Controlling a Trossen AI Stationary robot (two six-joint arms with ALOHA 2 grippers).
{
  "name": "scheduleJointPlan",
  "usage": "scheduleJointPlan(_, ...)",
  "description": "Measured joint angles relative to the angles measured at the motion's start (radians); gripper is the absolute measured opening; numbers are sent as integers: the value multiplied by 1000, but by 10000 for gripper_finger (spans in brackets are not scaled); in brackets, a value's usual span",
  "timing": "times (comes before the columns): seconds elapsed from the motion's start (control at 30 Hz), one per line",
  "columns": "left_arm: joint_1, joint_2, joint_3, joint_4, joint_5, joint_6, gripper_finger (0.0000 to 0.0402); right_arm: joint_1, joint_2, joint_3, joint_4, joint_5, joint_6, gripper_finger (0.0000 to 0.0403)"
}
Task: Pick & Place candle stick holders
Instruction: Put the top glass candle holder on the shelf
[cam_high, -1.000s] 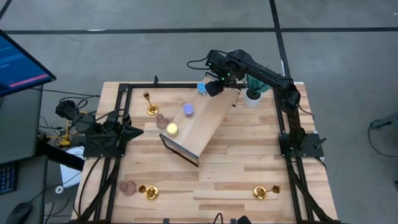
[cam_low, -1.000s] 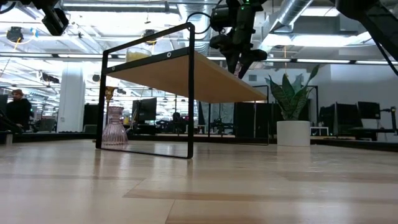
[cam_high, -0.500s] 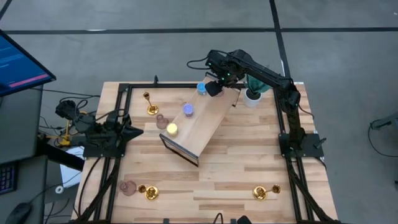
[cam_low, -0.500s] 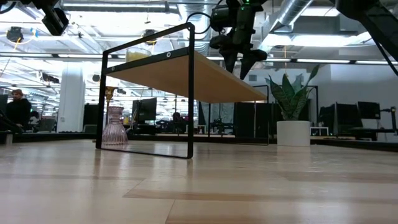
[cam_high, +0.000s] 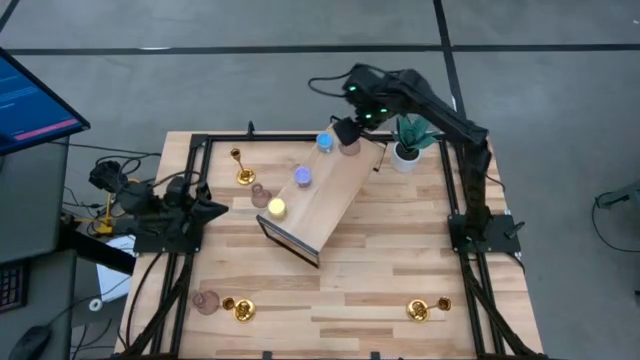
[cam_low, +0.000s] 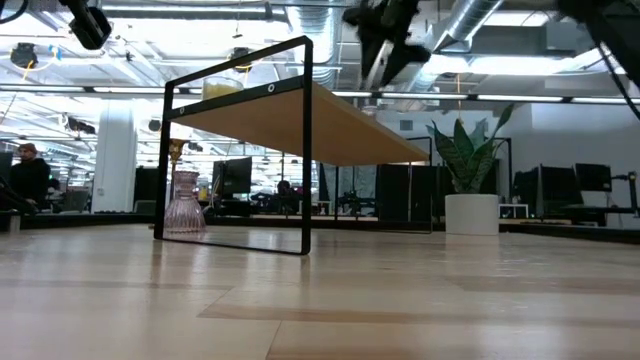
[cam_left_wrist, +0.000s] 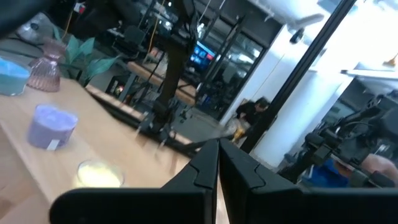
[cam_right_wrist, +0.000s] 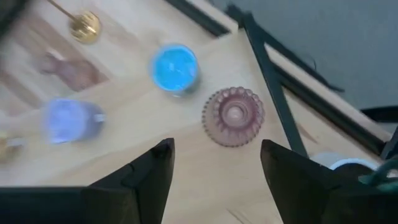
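over the shelf's (cam_high: 318, 200) far end, your right gripper (cam_high: 345, 128) has lifted and pulled back since a sec ago; fingers spread, holding nothing. pink holder (cam_high: 350, 146) it covered before now stands free on the shelf top by the blue one (cam_high: 324, 142), w/ violet (cam_high: 302, 176) and yellow (cam_high: 277, 207) further along. left gripper (cam_high: 215, 210) is clenched shut, parked at table's left. no readable writing or labels anywhere.

Layout, shelf (cam_high: 318, 205) and worktop (cam_high: 380, 270).
Four holders on my shelf in a row; the bulbous holder (cam_high: 350, 146) at its far end, under my right claw (cam_high: 345, 132); plant (cam_high: 408, 140) just right.
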Motion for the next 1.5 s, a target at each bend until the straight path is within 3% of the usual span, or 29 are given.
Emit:
scheduleJointPlan(0.17,0,22,0,33,-2,19,12,46,-146,-20,-27,51,10,225)
scheduleJointPlan(0.37,0,94,0,56,-93,35,12,167,-300,-21,-76,255,56,216)
scheduleJointPlan(0.57,27,226,0,247,-405,66,12,298,-406,-21,-76,384,88,206)
scheduleJointPlan(0.63,52,264,1,292,-463,102,14,337,-432,-21,-76,411,87,203)
scheduleJointPlan(0.83,132,351,71,287,-444,111,53,414,-474,-21,-76,426,64,195)
scheduleJointPlan(1.1,224,479,341,280,-208,221,148,450,-476,-22,-76,423,-2,192)
scheduleJointPlan(1.2,245,546,469,155,-189,262,176,452,-473,-22,-76,423,-23,194)
scheduleJointPlan(1.37,356,655,662,-388,-168,83,190,452,-475,-22,-76,419,-26,192)
scheduleJointPlan(1.5,527,730,735,-733,14,-75,190,458,-486,-22,-76,416,-26,190)
